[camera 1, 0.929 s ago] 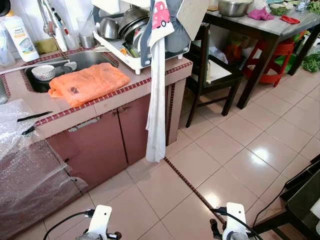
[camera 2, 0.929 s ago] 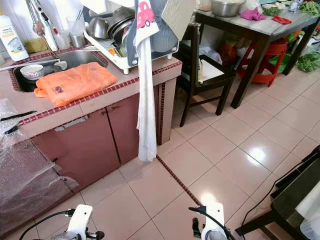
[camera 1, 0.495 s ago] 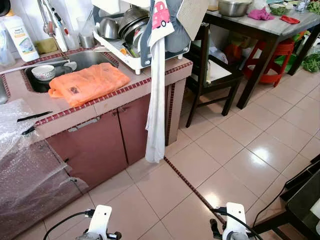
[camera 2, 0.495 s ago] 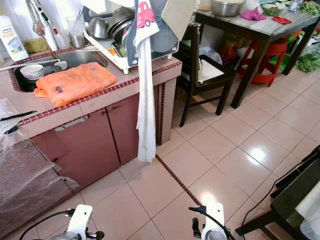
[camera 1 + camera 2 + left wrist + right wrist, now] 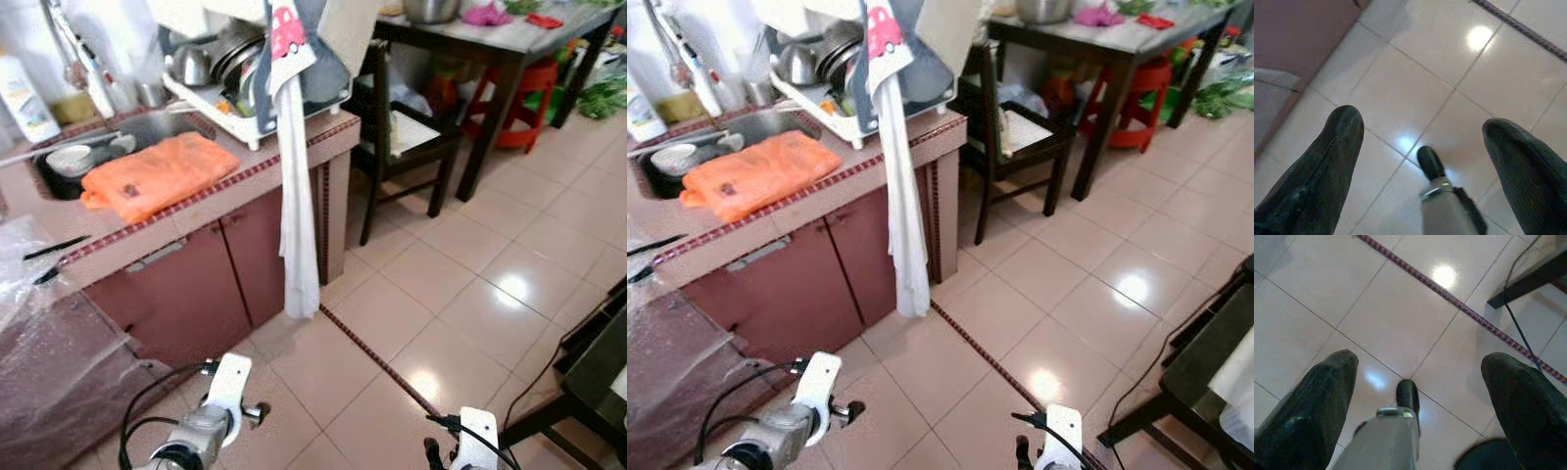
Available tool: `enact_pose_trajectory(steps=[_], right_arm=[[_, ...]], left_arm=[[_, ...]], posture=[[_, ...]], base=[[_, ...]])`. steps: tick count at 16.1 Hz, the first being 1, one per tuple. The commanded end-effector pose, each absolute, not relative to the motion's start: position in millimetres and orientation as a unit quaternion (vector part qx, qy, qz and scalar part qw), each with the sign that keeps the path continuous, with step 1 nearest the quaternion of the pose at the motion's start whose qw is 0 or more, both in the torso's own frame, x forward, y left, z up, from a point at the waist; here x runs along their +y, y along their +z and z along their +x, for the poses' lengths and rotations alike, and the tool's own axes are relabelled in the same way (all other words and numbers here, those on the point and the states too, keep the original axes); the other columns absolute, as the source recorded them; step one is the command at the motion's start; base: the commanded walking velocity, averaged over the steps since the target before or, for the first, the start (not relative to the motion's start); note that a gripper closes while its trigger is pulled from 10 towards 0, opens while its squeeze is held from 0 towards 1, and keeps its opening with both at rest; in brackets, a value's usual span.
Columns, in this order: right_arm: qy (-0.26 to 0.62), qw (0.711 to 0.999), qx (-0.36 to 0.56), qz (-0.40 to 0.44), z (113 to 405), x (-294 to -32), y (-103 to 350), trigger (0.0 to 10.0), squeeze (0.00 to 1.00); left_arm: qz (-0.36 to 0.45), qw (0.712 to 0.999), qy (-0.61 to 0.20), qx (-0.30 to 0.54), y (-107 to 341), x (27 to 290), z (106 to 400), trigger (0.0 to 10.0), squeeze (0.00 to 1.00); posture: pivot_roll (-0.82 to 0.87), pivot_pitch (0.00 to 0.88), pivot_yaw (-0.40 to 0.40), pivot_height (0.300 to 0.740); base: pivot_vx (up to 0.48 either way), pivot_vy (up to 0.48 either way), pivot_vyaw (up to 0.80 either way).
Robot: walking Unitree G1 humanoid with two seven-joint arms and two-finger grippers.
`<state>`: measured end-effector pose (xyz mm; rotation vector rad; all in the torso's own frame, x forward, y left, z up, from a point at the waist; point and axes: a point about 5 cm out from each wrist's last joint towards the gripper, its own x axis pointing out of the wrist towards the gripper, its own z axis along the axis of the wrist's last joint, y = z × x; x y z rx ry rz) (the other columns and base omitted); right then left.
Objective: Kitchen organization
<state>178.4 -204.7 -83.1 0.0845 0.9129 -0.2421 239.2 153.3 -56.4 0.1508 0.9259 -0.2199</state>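
A pink tiled counter [image 5: 201, 208] carries an orange plastic bag [image 5: 157, 174] beside the sink [image 5: 147, 125], where a small bowl [image 5: 69, 159] sits. At the counter's right end stands a white dish rack [image 5: 245, 86] full of pots and plates, with a long white towel [image 5: 297, 220] hanging down from it. My left gripper [image 5: 1422, 122] is open over the floor tiles near the cabinet base. My right gripper [image 5: 1420, 363] is open above bare tiles and a red tile strip [image 5: 1449, 296]. Both arms hang low, the left arm [image 5: 220, 416] and the right arm [image 5: 472, 446].
Bubble wrap [image 5: 49, 343] covers the counter's near left part. A dark chair [image 5: 407, 132], a dark table [image 5: 490, 44] and a red stool [image 5: 519, 103] stand at the back right. Black furniture with a cable [image 5: 593, 357] is at the right edge. Open floor lies ahead.
The view has shifted and blurred, so the camera has moved. My left arm has come up and forward in the picture. The things on the counter lie as before.
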Motion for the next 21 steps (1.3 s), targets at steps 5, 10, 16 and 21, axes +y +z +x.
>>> enact_pose_trajectory(steps=[5, 10, 16, 21], right_arm=[[-0.106, 0.899, 0.425, 0.009, 175, -205, -83, 10.0, 0.00], [-0.110, 0.956, 0.270, 0.005, 236, -223, -37, 10.0, 0.00], [-0.065, 0.995, 0.056, -0.050, 242, -248, 47, 10.0, 0.00], [-0.065, 0.996, 0.034, -0.054, 193, -242, 66, 10.0, 0.00]], left_arm=[[0.040, 0.904, -0.096, 0.414, -51, 159, 246, 10.0, 0.00], [-0.008, 0.939, -0.115, 0.325, -16, 162, 285, 10.0, 0.00], [0.014, 0.944, -0.296, 0.147, 33, 160, 301, 10.0, 0.00], [0.035, 0.959, -0.262, 0.103, 31, 191, 262, 10.0, 0.00]], posture=[[-0.19, 0.000, 0.084, 0.740], [-0.20, 0.000, 0.085, 0.740], [-0.21, 0.000, 0.111, 0.740], [-0.23, 0.000, 0.146, 0.740]], base=[[0.000, 0.000, 0.00], [0.000, 0.000, 0.00], [0.000, 0.000, 0.00], [0.000, 0.000, 0.00]])
